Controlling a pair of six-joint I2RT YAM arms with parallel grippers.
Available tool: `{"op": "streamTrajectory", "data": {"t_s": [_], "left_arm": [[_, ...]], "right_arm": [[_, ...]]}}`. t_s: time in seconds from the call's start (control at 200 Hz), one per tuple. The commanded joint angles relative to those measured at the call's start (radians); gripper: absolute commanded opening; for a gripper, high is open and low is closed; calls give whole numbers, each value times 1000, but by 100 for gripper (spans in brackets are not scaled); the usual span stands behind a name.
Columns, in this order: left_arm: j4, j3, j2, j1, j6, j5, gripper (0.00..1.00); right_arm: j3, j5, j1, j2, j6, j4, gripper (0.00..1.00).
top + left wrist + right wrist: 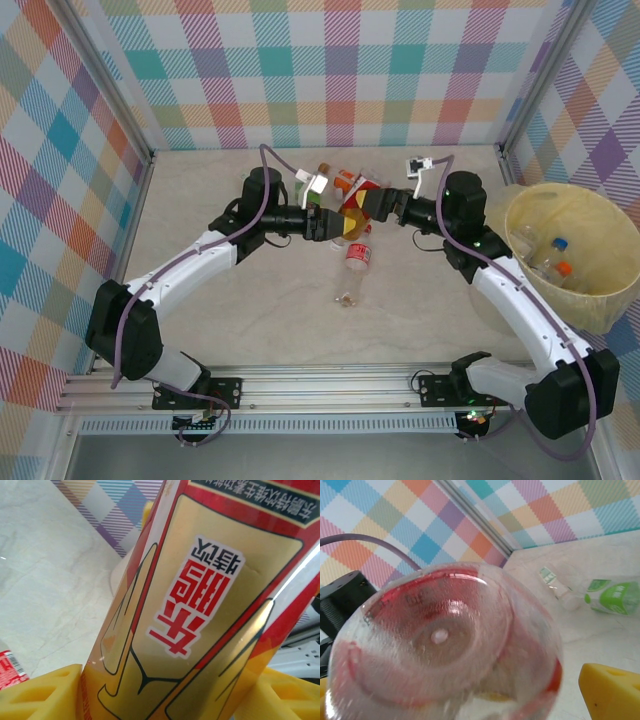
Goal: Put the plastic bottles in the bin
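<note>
Surface (250,320) away from the bin (598,305) is strewn with loose bottles (355,265); few are binned. A red bottle (200,605) is clamped by the left pincer (326,222); the right pincer (386,205) is open and holds nothing.

plastic bottles (357,255) blocking table (300,320) centre, bare tabletop near and left, bin (600,300) against right wall

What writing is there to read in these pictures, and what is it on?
"东鹏特饮": upside down, on the red-and-gold bottle.
Small characters in the dark strip above it: cropped, too small to read.
Print on the green-labelled bottle: too blurred.
Print on the red-labelled bottle: too blurred.
</note>
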State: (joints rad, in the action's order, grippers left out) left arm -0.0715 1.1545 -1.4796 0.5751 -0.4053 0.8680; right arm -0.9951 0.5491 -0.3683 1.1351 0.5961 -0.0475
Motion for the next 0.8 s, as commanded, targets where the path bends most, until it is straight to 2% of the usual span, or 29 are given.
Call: {"op": "streamTrajectory", "data": {"t_s": [0.0,0.135,0.245,0.46,0.51,0.565,0.625,0.69,0.795], "left_arm": [[-65,8,29,11,-8,91,52],[-65,15,25,12,-11,77,52],[-62,18,18,12,-16,67,52],[-66,25,15,12,-30,43,53],[-45,32,16,12,-32,19,60],[-18,39,20,12,-33,-13,85],[-5,39,33,12,-29,-44,97],[14,33,52,11,-16,-95,100],[74,31,79,8,-10,-264,100]], "right_arm": [[-32,109,-8,29,16,-117,99],[-39,113,-14,38,22,-139,95],[-31,86,-15,28,23,-145,74],[-33,22,-15,4,-6,-91,63],[-36,-20,-15,-4,-13,-67,61],[-55,-87,-14,-13,-33,-2,60],[-95,-164,-14,-22,-74,100,59],[-148,-263,-12,-34,-125,221,59],[-247,-433,8,-54,-202,412,59]]}}
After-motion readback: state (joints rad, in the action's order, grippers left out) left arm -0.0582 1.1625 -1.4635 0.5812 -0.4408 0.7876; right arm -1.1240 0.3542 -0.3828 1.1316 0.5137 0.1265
